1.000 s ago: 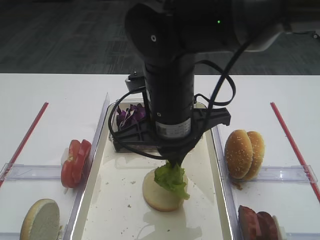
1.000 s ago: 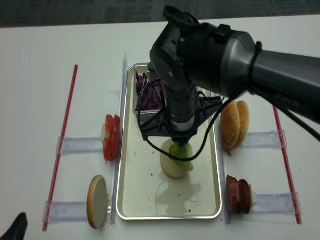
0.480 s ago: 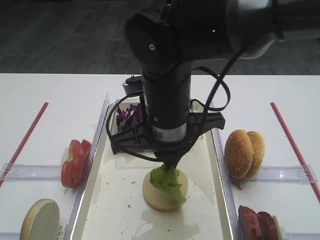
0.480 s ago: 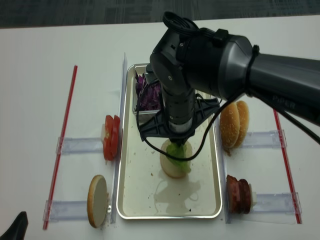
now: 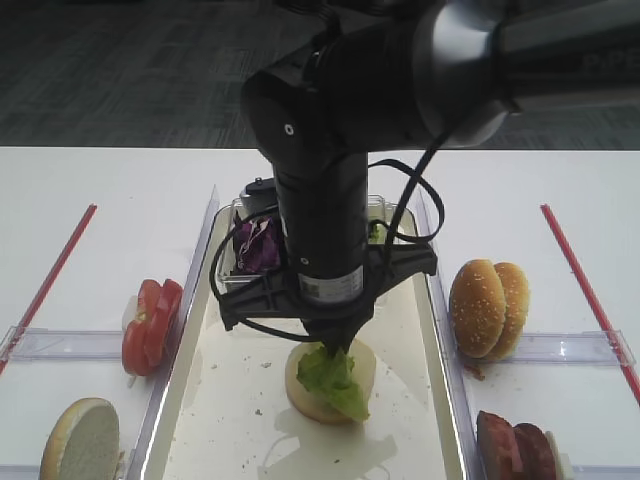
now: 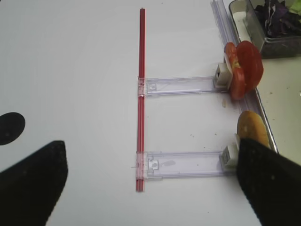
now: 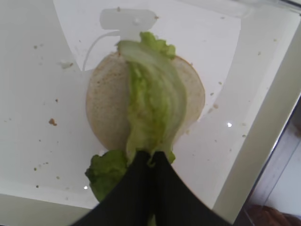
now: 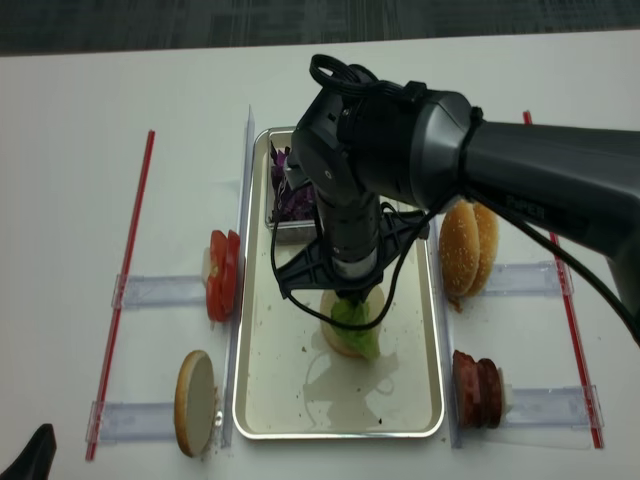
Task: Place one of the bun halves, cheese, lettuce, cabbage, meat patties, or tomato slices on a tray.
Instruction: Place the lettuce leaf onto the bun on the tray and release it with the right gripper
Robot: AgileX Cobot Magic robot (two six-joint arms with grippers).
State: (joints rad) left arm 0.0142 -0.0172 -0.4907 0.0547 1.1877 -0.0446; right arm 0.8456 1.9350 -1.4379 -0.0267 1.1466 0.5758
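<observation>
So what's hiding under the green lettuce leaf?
A pale round bun half lies under the lettuce, on the tray. The strip of bun beneath the leaf is covered.

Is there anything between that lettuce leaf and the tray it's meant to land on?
Yes. A bun half lies on the tray under the lettuce, which the right gripper holds draped across it.

A white table (image 5: 120, 190) with red strips (image 5: 50, 275) stands before dark grey carpeted floor (image 5: 120, 70).
</observation>
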